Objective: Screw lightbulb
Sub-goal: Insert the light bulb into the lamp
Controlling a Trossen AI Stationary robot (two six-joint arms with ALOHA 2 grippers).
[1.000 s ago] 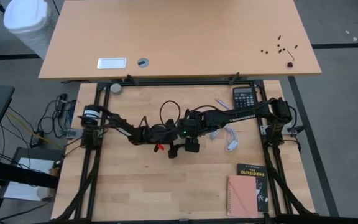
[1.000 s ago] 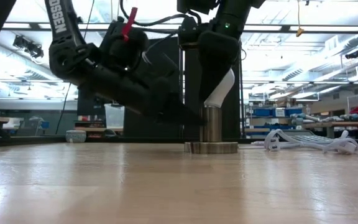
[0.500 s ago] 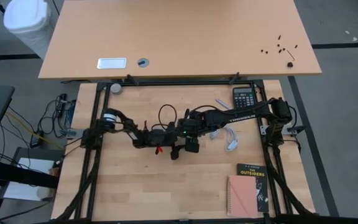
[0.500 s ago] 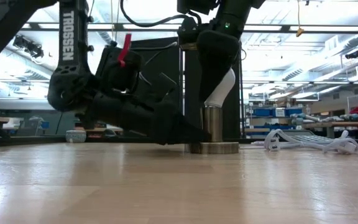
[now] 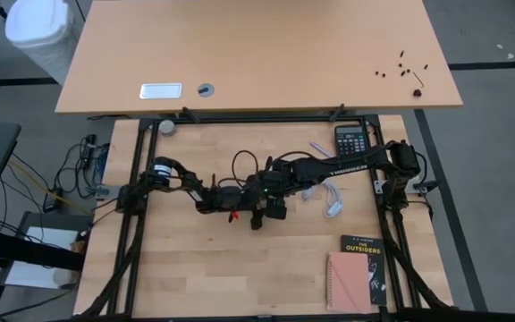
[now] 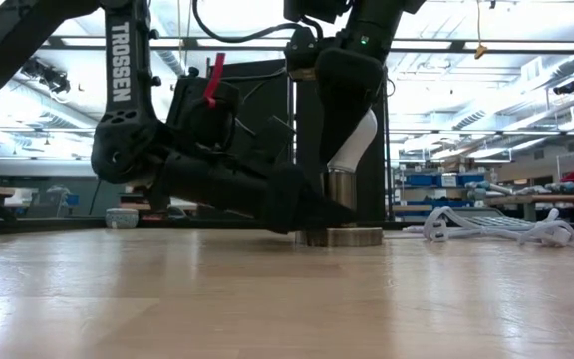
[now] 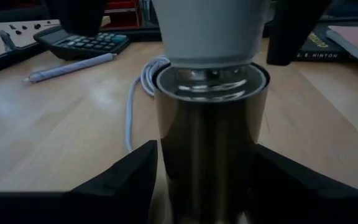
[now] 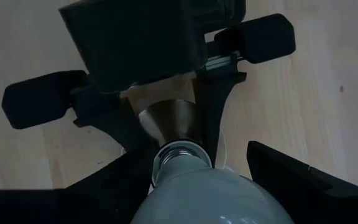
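Note:
The white lightbulb [image 6: 359, 145] stands tilted in the silvery socket [image 6: 342, 199], whose round base [image 6: 339, 237] rests on the table. In the right wrist view the lightbulb's screw base [image 8: 179, 152] sits at the socket's mouth. My right gripper [image 6: 352, 118] comes down from above and is shut on the lightbulb. My left gripper [image 6: 329, 211] lies low and nearly level, reaching in from the table's left. It is shut on the socket's barrel [image 7: 210, 143]. My left gripper has the socket's upright barrel [image 7: 166, 155] between its two fingers [image 7: 135, 171], one on each side, low on the barrel. The fingers come nearly level from the table's left. The socket stands upright with its base on the table. My right gripper holds the lightbulb's glass globe [image 8: 210, 196] between its two fingers [image 8: 107, 186], coming from above and slanting down. The widest part of the globe lies outside the wrist view. The lightbulb leans, its screw base down in the socket's mouth.
The socket's white cord [image 5: 331, 201] lies in loops to the right of the grippers. A black calculator [image 5: 351, 141] and a pen [image 5: 318, 148] lie at the far right. Two books [image 5: 358, 273] lie at the near right.
My left gripper has sunk toward the table and tipped flatter, moving right until its fingertips reach the socket's barrel. My right gripper, the lightbulb and the socket have kept still.

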